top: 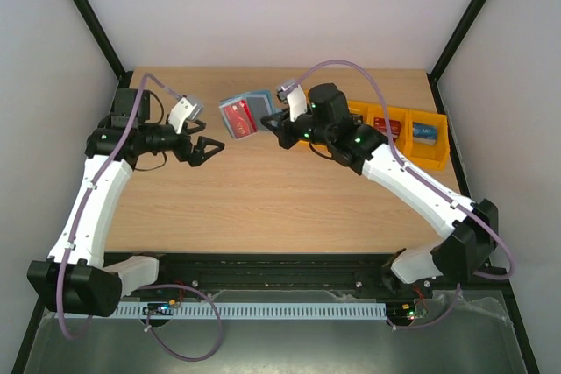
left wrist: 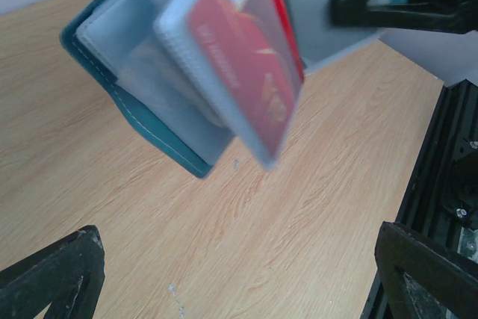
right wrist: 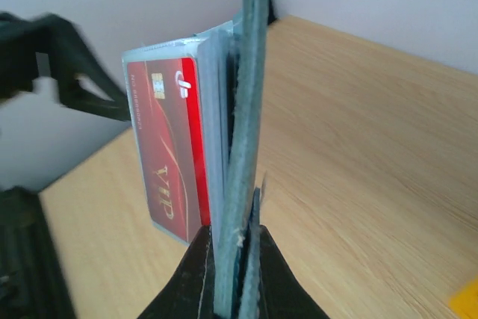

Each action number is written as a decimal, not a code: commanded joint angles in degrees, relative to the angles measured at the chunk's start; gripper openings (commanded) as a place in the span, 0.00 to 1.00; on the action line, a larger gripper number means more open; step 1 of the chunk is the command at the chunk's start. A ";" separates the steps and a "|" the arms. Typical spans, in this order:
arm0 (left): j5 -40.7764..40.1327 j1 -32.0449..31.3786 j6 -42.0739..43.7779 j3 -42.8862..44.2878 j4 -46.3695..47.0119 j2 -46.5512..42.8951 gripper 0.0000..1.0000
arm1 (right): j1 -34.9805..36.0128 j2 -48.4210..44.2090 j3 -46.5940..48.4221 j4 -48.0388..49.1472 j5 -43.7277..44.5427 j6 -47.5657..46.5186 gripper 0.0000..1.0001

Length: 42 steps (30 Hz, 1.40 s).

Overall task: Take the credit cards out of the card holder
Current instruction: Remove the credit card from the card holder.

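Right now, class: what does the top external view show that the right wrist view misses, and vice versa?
Only top external: the orange bins' contents and the whole left arm. Only right wrist: the card holder edge-on in the shut right claw. Both: red card, card holder, wooden table.

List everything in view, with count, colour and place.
card holder: one, teal-blue, far centre, pinched by the right gripper.
red card: one, red, inside a clear sleeve of the card holder.
bins: several, orange, far right; a red item and a blue item inside.
table: one, light wood.
left gripper: one, black, open, empty, facing the card holder.
right gripper: one, black, shut on the card holder.
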 commanded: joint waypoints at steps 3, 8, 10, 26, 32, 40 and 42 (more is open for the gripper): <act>6.68 1.55 -0.54 1.51 -0.33 -0.33 1.00 | -1.09 -4.67 -2.98 10.99 -19.43 -0.51 0.02; 12.33 2.14 -0.41 2.61 -1.24 -0.37 0.99 | -1.19 -5.68 -4.03 12.89 -23.19 -0.33 0.02; 14.70 2.14 0.26 2.93 -1.85 -0.45 0.99 | -1.15 -5.71 -4.28 13.66 -25.01 -0.09 0.02; 23.62 3.91 9.31 3.26 -9.03 -1.47 0.02 | -1.78 -6.55 -6.84 16.74 -29.71 0.74 0.02; 3.82 4.38 -10.07 -0.81 5.60 -2.28 0.02 | -6.05 -5.27 -6.67 12.16 -7.47 8.10 0.52; -28.64 1.27 -12.71 -2.89 10.12 -1.93 0.02 | -4.63 -0.88 -0.72 1.27 7.25 6.55 0.30; -24.90 0.94 -12.28 -2.76 9.55 -1.88 0.02 | -1.80 -1.24 -1.72 4.46 -5.70 1.49 0.28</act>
